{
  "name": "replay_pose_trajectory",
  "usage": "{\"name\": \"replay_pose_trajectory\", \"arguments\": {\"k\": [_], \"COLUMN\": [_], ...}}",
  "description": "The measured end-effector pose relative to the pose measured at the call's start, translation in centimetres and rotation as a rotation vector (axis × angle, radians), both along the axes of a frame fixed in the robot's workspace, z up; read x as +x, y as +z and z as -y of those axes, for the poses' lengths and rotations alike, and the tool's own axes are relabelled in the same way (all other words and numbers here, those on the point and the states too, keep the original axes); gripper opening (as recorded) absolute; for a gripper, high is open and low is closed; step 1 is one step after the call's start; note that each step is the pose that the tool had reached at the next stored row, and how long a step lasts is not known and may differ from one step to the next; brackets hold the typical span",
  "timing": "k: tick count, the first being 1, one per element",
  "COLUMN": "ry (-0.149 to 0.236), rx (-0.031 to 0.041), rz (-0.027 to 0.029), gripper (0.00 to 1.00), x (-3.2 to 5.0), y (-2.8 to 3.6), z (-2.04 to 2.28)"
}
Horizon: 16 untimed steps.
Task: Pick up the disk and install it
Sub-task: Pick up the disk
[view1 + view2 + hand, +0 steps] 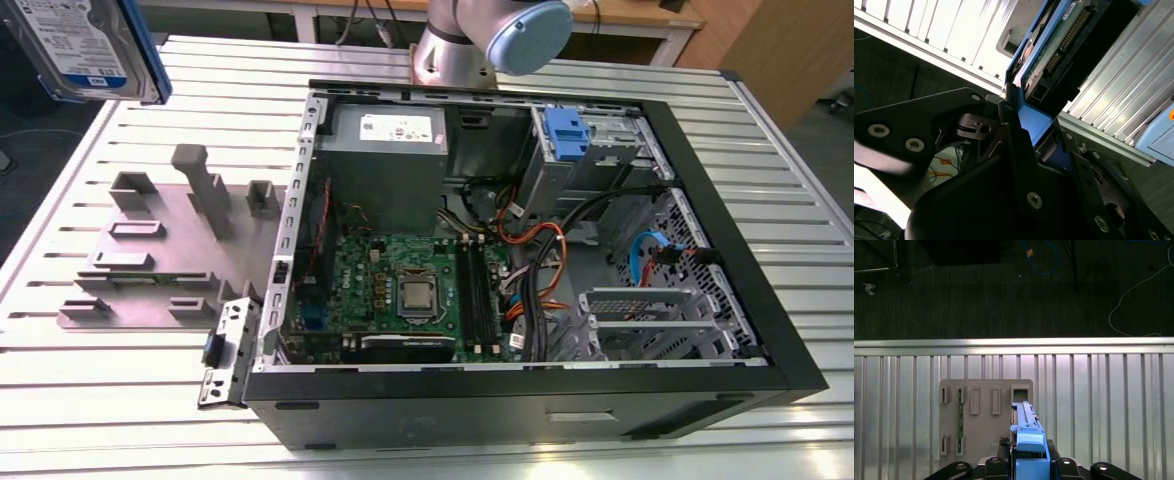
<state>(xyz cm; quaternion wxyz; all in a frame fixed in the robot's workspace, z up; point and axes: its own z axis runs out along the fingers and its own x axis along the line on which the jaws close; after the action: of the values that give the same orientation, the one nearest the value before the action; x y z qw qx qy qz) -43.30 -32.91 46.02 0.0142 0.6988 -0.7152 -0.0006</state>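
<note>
My gripper (1035,131) is clamped on the disk (1061,42), jaws pinching the blue carrier at one end so the drive juts out edge-on. In the first wrist view the disk (1028,437) hangs over the grey fixture plate (985,415), raised off the table (747,150) and well apart from the open computer case (534,395). I judge it dense, rigid and shock-sensitive. The carrier's plastic sides suit a grip; the exposed circuit board and connector do not.

The disk (80,45) is cut off by the exterior view's top-left corner.
</note>
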Motion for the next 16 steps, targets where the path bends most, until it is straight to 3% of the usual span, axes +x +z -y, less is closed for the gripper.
{"name": "replay_pose_trajectory", "arguments": {"k": [16], "ry": [0.000], "rx": [-0.0001], "rz": [0.0000], "gripper": [0.36], "x": [0.00], "y": [0.32], "z": [0.00]}}
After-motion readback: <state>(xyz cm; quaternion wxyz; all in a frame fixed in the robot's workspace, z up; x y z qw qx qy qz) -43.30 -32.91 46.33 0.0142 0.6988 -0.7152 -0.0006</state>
